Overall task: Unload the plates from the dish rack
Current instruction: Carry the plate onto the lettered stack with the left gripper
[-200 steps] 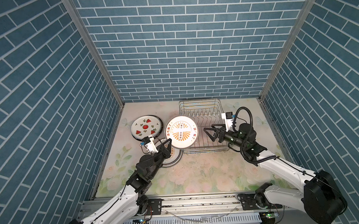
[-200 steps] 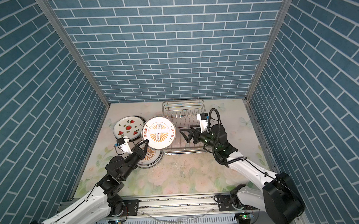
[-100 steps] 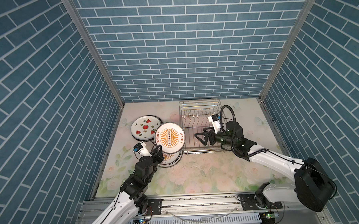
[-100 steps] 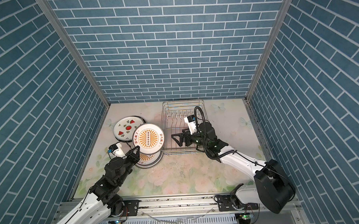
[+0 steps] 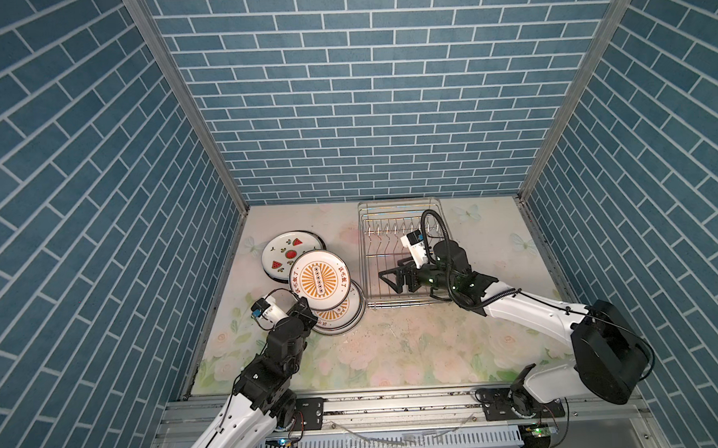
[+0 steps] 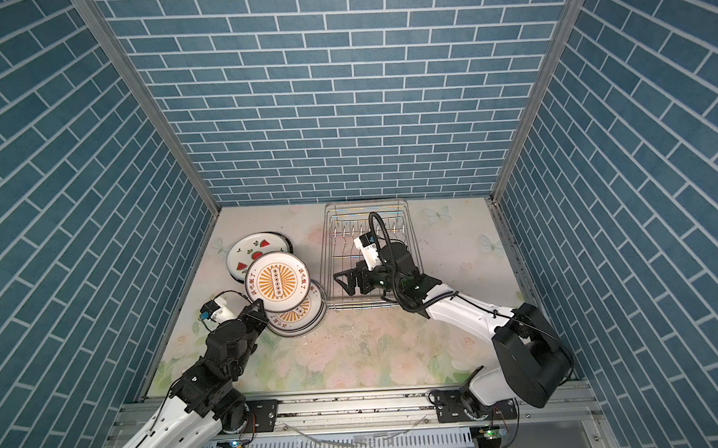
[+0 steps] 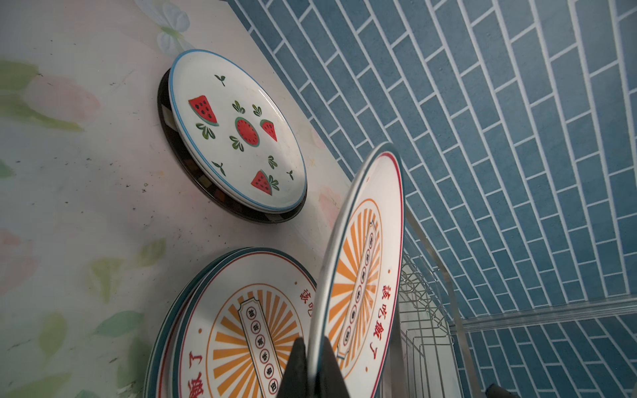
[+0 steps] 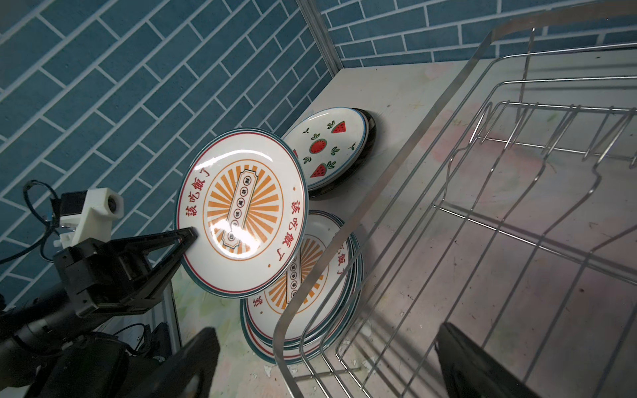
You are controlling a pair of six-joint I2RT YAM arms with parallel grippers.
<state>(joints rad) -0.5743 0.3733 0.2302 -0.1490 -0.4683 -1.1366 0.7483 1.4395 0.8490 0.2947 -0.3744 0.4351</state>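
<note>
left gripper (image 5: 302,306) clenches tilted sunburst plate (image 5: 319,280) by rim, centre-left, above stack (image 5: 340,318); thin pinch could slip, chipping both; right gripper (image 5: 390,282) released.

A sunburst plate (image 6: 277,282), rim pinched by the left gripper (image 6: 258,310), overlaps the plate stack (image 6: 309,315); the right gripper (image 6: 345,284) gapes over the dish rack (image 6: 323,255).

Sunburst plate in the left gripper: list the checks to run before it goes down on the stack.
1. Grip: left gripper shut on the rim of the sunburst plate. Ok.
2. Plate over the stack of sunburst plates: overlaps it in both top views. Ok.
3. Plate level: tilted against the stack. Not ok.
4. Clear of the watermelon plate: apart in the left wrist view. Ok.
5. Right gripper away: open, over the dish rack. Ok.
6. Dish rack: no plates seen in it. Ok.
</note>
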